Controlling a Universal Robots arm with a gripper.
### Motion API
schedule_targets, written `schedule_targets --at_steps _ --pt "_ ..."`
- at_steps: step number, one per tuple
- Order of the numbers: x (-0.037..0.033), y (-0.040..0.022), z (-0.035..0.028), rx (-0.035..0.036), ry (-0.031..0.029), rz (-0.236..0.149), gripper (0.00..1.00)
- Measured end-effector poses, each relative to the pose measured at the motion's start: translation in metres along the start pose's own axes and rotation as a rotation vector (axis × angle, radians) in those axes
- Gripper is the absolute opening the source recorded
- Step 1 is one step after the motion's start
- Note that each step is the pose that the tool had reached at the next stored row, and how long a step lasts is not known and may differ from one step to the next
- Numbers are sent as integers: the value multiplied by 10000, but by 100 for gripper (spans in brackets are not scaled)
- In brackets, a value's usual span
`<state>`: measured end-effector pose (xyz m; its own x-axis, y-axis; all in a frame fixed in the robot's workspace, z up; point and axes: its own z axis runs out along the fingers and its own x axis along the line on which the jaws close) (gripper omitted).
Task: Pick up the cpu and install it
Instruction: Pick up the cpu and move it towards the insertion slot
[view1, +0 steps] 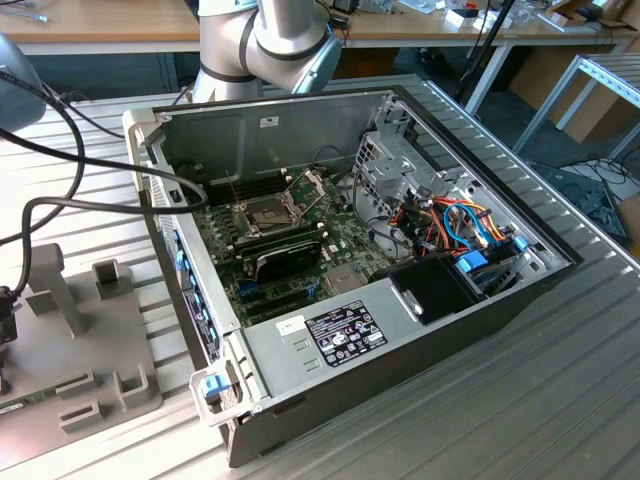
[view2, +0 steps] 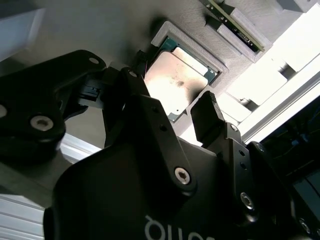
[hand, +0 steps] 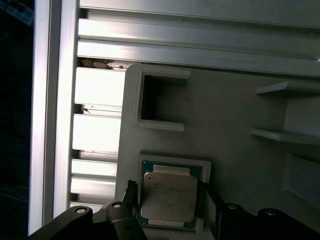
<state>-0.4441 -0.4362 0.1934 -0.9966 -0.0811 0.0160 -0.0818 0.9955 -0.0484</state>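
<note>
The two black fingers (view2: 207, 117) were spread apart, one on each side of the cpu (view2: 177, 80). They held nothing. Whether their tips touched its edges could not be told.

The cpu lay flat in a shallow square recess of a grey moulded fixture (hand: 235, 115), just between the fingers. Its dull metal lid faced up and a thin green border showed around it. It was close to square, so no long axis stood out, and its edges ran parallel to the recess walls. The raised rim of the recess surrounded the chip, and the fingers reached down outside two opposite sides of it.

Just beside the recess, the first wrist view showed an open rectangular pocket (hand: 157, 97) in the same fixture, with small ledges standing up further along. In the second wrist view, a strip of circuit board (view2: 235, 25) sat in a slot of the fixture beyond the cpu.

The fixture rested on a slotted metal tabletop (hand: 95, 135). In the exterior view it lay on the exterior view's left of an open computer case (view1: 400, 330), with dark cables (view1: 60, 205) trailing over it. Inside the case, well apart from the cpu, the green motherboard (view1: 345, 240) carried the dark socket (view1: 268, 213), whose metal frame (view1: 305, 185) was hinged up.
</note>
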Motion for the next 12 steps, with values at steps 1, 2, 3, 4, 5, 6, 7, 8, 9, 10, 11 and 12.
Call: schedule_targets --at_steps 1,2,3,4,5,6,7,8,9,10,11,12 --pt "0 0 4 0 1 0 63" --pt "0 1 6 1 0 0 63" --pt "0 1 7 0 0 1 63" --pt "0 1 9 1 -1 1 63" --pt "0 1 12 0 -2 1 63" --pt "0 1 16 -1 -3 1 63" --pt "0 1 18 0 -2 1 63" --pt "0 1 18 0 -1 1 63" --pt "0 1 19 0 0 0 63" --pt "-1 2 23 0 -1 0 63" --pt "-1 2 26 0 -2 0 63" --pt "-1 2 29 0 -1 0 63"
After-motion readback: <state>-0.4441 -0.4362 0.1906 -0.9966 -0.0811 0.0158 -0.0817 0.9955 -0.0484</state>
